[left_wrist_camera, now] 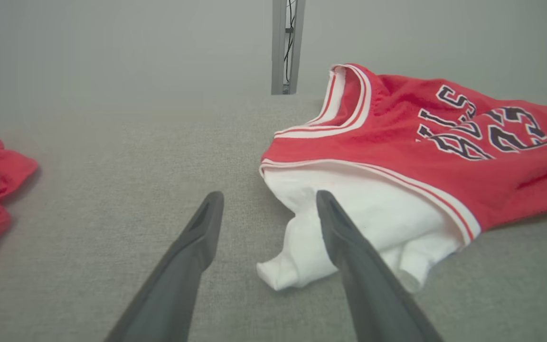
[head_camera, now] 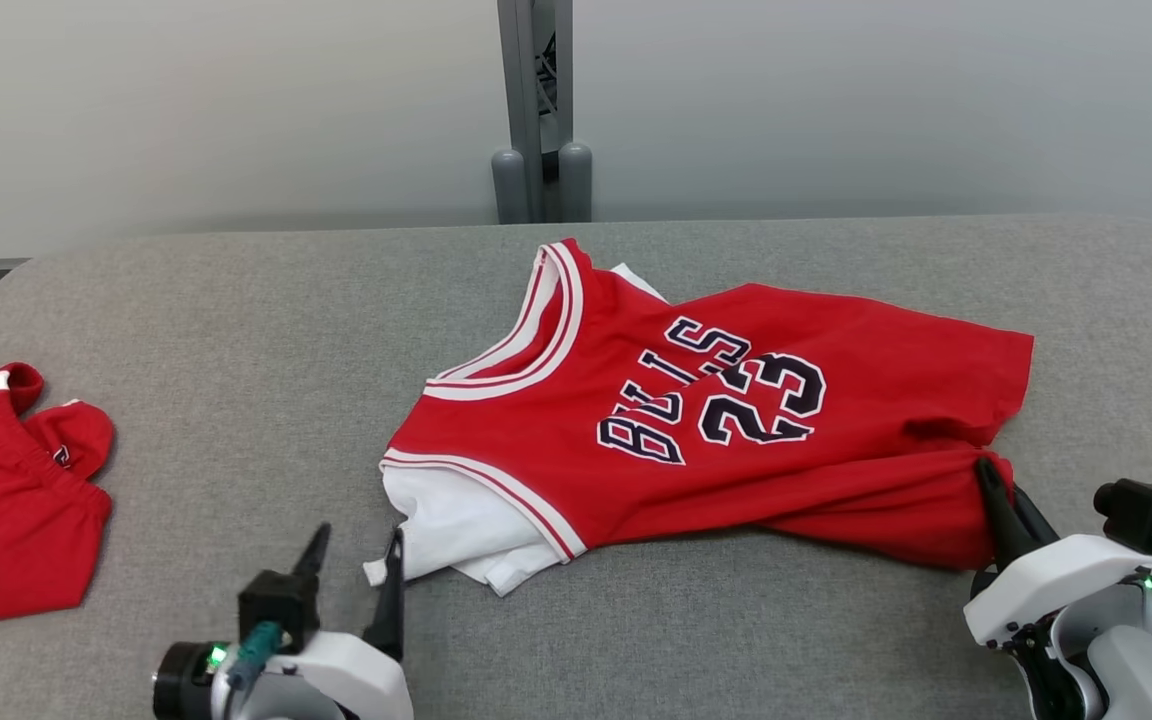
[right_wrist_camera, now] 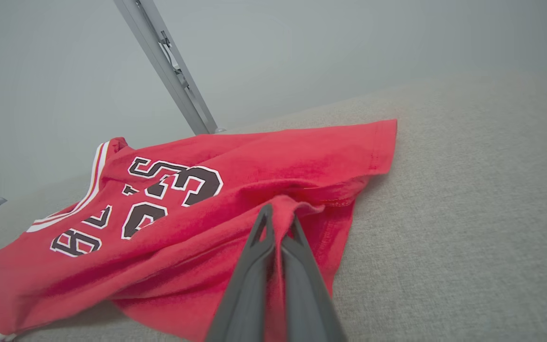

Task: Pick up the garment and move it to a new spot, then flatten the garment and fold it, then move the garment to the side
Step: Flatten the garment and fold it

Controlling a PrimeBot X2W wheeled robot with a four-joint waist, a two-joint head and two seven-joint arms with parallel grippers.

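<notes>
Open room between jersey (head_camera: 736,420) and shorts (head_camera: 6,520)

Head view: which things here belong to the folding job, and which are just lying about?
In the job: red jersey; right gripper, shut on its hem; left gripper, open by the white fabric; grey table under it.
Lying about: second red garment at the table's left edge; grey post behind the table.

jersey (head_camera: 736,430): red, white trim, number 23 | rumpled, flat on grey surface
</notes>
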